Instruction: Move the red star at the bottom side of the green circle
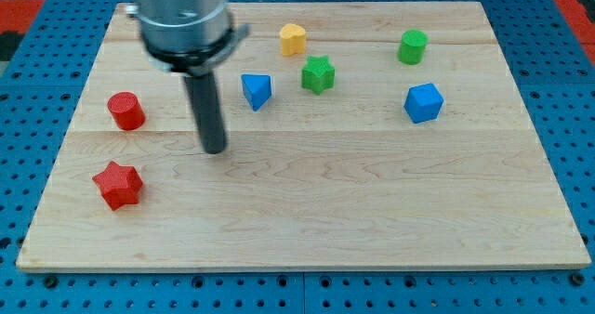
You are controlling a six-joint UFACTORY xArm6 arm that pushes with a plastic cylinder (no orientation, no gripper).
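Observation:
The red star (pixel 117 184) lies near the view's bottom left of the wooden board (pixel 372 193). The green circle (pixel 413 46), a short cylinder, stands at the view's top right. My tip (pixel 215 150) rests on the board, to the right of and a little above the red star, apart from it. The tip is far to the left of and below the green circle. It touches no block.
A red cylinder (pixel 125 111) stands left of the tip. A blue triangular block (pixel 257 90), a yellow block (pixel 293 39) and a green star (pixel 317 74) sit at the top middle. A blue cube (pixel 423 102) lies just below the green circle.

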